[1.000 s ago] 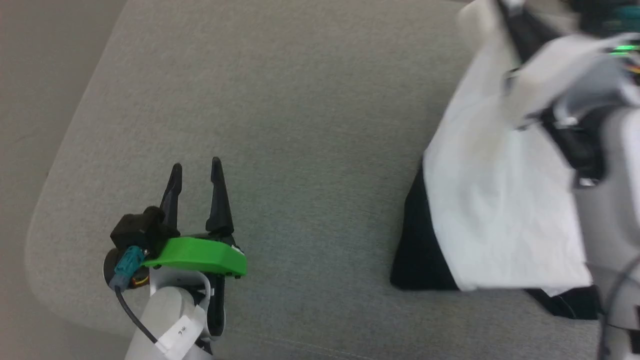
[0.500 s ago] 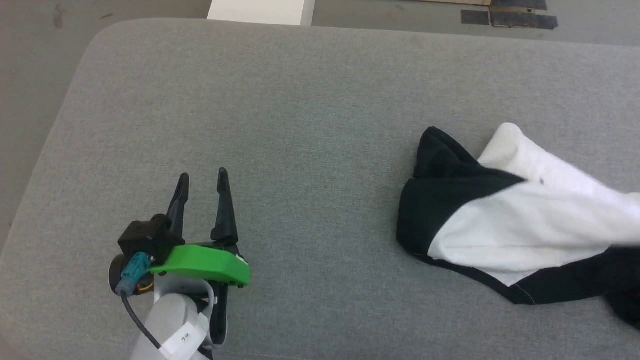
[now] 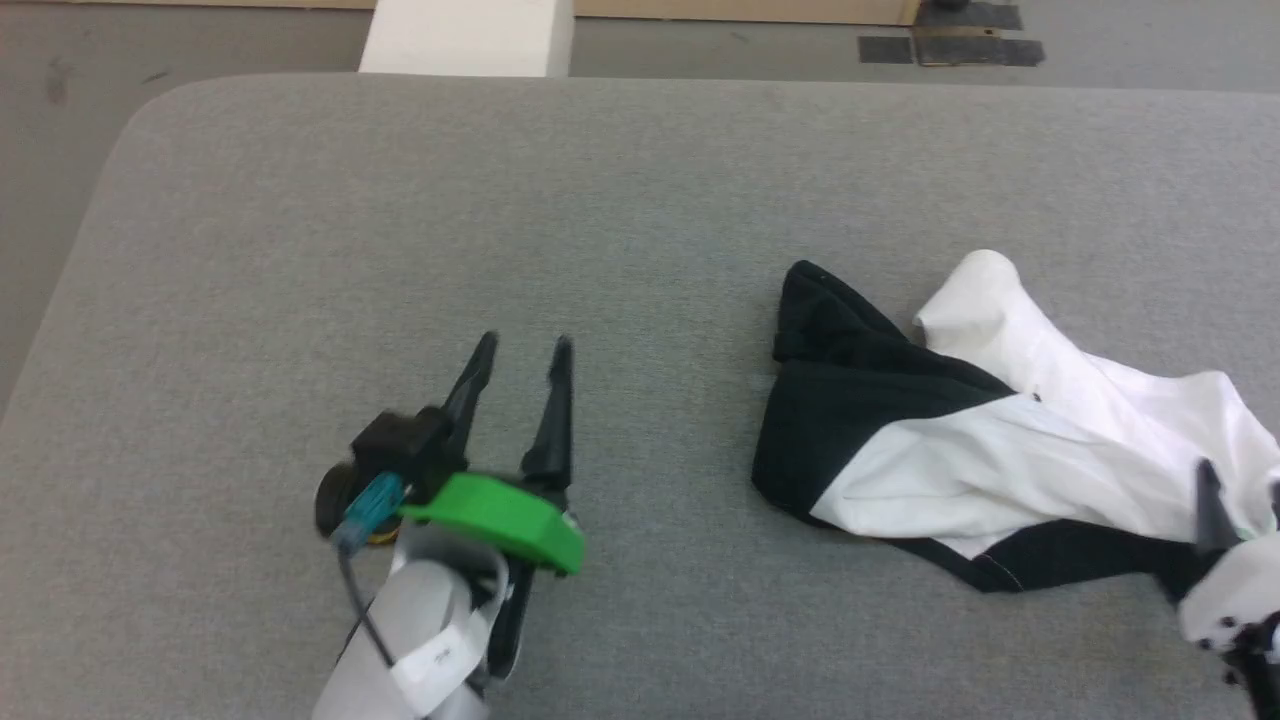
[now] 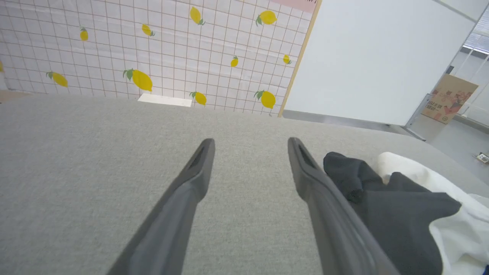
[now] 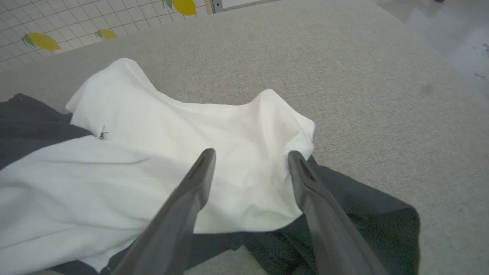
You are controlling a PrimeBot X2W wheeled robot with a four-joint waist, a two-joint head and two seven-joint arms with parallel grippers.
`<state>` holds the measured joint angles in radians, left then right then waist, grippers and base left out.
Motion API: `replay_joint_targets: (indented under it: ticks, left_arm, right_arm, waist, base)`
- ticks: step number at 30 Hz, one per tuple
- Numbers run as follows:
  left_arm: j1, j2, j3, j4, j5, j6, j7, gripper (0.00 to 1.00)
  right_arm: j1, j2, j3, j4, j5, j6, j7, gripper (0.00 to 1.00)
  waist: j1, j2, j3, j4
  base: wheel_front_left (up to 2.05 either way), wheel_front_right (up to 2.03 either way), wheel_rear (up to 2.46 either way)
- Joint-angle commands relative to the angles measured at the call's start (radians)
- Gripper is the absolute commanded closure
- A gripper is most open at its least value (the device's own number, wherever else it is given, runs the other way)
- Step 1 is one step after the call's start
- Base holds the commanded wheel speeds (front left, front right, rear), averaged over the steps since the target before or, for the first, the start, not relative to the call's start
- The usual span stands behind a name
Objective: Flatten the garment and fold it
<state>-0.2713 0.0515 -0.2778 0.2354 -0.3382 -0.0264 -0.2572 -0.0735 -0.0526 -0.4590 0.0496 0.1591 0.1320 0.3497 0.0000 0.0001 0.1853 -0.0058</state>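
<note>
The garment lies crumpled on the right part of the grey cushion, its white body bunched up and black parts showing at its left and front edges. My right gripper is open just above the white cloth, with nothing between its fingers; it also shows at the lower right corner of the head view. My left gripper is open over bare cushion to the left of the garment. In the left wrist view the left gripper has the garment's black cloth just beside its right finger.
A white box stands on the floor beyond the cushion's far edge. The cushion's rounded corner is at the far left, with floor past it. A lemon-patterned wall and a cardboard box stand farther off.
The right gripper held the garment up a second ago; it has opened and the garment now lies crumpled on the cushion. The head camera has shifted. The left gripper has moved toward the garment.
</note>
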Motion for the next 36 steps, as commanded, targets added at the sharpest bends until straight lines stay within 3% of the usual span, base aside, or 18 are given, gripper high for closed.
replay_joint_targets:
  ticks: [1,6,12,23,24,25,26,31,36]
  left_arm:
    - [-0.048,-0.001,-0.020,0.015,-0.011,-0.008,-0.003,0.00]
    - [-0.204,-0.001,-0.132,0.104,-0.056,-0.023,0.082,0.00]
    - [-0.388,-0.001,-0.248,0.261,-0.126,-0.024,0.255,0.00]
    - [-0.575,-0.001,-0.379,0.467,-0.177,-0.017,0.594,0.00]
    - [-0.585,-0.001,-0.386,0.474,-0.178,-0.020,0.612,0.17]
    - [-0.596,-0.001,-0.391,0.479,-0.175,-0.022,0.618,0.82]
    - [-0.603,-0.001,-0.392,0.479,-0.174,-0.023,0.613,1.00]
    - [-0.605,0.001,-0.365,0.474,-0.190,-0.003,0.530,1.00]
    - [-0.544,0.032,-0.271,0.436,-0.226,0.052,0.342,1.00]
  right_arm:
    - [0.029,0.002,0.045,-0.032,0.010,-0.001,-0.051,0.00]
    - [0.081,0.002,0.218,-0.117,0.044,-0.001,-0.230,0.00]
    - [0.067,0.002,0.367,-0.131,0.061,-0.001,-0.324,0.00]
    - [0.006,0.002,0.454,-0.053,0.103,-0.001,-0.405,0.00]
    - [0.001,0.002,0.458,-0.047,0.105,-0.001,-0.409,0.00]
    - [-0.003,0.002,0.461,-0.041,0.107,-0.001,-0.413,0.00]
    - [-0.006,0.002,0.464,-0.037,0.107,-0.001,-0.415,0.00]
    - [-0.015,0.002,0.464,-0.027,0.105,-0.001,-0.421,0.00]
    - [-0.019,0.002,0.443,-0.029,0.089,-0.001,-0.416,0.00]
  waist:
    - [0.0000,-0.0001,0.005,-0.033]
    - [0.0000,-0.0001,0.039,-0.097]
    - [0.0000,-0.0001,0.097,-0.166]
    - [0.0000,-0.0001,0.160,-0.212]
    - [0.0000,-0.0001,0.161,-0.211]
    - [0.0000,-0.0001,0.161,-0.208]
    - [0.0000,-0.0001,0.160,-0.205]
    - [0.0000,-0.0001,0.144,-0.171]
    - [0.0000,-0.0001,0.113,-0.111]
  base:
    - [0.00,0.00,0.00]
    - [0.00,0.00,0.00]
    - [0.00,0.00,0.00]
    - [0.00,0.00,0.00]
    - [0.00,0.00,0.00]
    - [0.00,0.00,0.00]
    - [0.00,0.00,0.00]
    - [0.00,0.00,0.00]
    - [0.00,0.00,0.00]
